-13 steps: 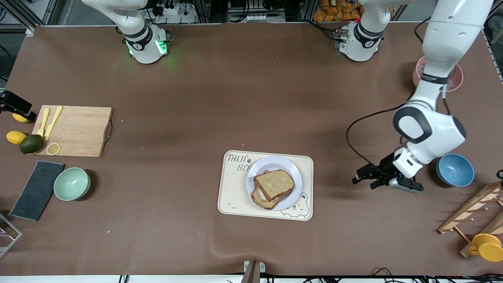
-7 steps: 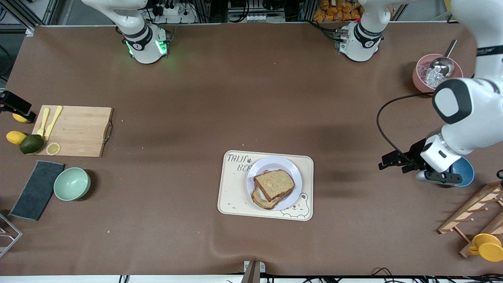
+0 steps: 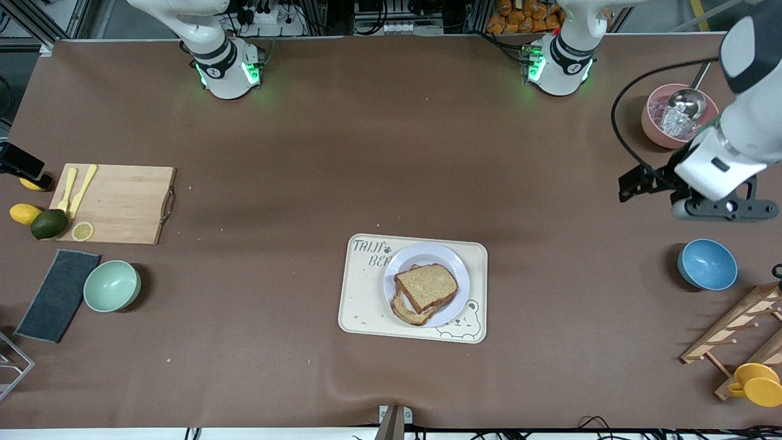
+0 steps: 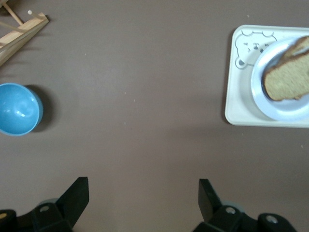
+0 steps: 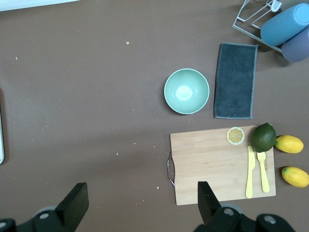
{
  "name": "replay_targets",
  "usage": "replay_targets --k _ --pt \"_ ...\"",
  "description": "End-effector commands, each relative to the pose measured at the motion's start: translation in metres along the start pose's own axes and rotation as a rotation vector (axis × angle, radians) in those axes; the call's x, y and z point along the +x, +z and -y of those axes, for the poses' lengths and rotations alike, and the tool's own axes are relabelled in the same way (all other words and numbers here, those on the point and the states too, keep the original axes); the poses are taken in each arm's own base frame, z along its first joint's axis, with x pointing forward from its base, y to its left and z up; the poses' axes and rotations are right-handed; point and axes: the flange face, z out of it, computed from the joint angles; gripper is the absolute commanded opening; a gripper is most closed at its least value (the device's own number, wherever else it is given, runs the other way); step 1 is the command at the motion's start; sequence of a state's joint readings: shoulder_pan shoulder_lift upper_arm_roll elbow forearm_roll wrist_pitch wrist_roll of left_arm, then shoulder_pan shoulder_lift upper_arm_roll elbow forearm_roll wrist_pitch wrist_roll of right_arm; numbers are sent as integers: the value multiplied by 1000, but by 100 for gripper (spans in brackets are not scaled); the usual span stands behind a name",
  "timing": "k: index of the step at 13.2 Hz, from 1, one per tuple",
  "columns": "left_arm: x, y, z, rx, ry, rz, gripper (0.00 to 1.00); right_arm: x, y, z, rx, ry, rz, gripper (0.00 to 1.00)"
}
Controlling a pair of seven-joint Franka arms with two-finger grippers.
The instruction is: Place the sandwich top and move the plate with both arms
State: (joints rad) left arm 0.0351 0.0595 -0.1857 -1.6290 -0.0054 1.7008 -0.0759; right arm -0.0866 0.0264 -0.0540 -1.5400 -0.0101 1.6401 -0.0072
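Observation:
The sandwich top [image 3: 426, 286], a plain brown slice, lies on another slice [image 3: 405, 310] on the lavender-white plate [image 3: 451, 264], a little askew. The plate stands on the bear-print tray [image 3: 363, 293] in the table's middle. My left gripper [image 3: 634, 183] is open and empty, up over bare table between the pink bowl and the blue bowl, well away from the plate. Its wrist view [image 4: 144, 191] shows the slice [image 4: 289, 79], plate [image 4: 285, 107] and tray [image 4: 239, 99] far off. My right gripper [image 5: 142, 193] is open and empty, high over the cutting board's end of the table; its fingers show at the left edge of the front view.
A pink bowl [image 3: 654, 125] with a metal scoop, a blue bowl [image 3: 707, 264], a wooden rack [image 3: 733, 333] and a yellow cup [image 3: 757, 384] are at the left arm's end. A cutting board [image 3: 119, 205], green bowl [image 3: 112, 285], dark cloth [image 3: 58, 295], lime [image 3: 49, 223] and lemons [image 3: 24, 213] are at the right arm's end.
My left arm has swung away from the tray toward the left arm's end and farther from the front camera, uncovering the pink bowl and blue bowl. The sandwich and plate have not moved.

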Motion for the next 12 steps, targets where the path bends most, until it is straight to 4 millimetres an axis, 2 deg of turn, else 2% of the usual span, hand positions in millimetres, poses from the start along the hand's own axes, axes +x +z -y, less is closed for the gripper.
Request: replay_targets --k 1,2,5,7,12 --pt "-18 -28 -19 34 22 -26 100 1 -1 -6 15 13 5 100" --pt "-24 -31 -21 36 26 -4 100 1 -1 -7 15 15 5 100" --pt "-34 -74 -16 31 33 14 100 1 -1 -7 20 17 5 100" --pt "-36 -79 -23 25 42 7 100 1 0 -8 23 20 6 100" --pt "-37 -80 -25 25 29 5 100 2 3 -10 22 23 11 100"
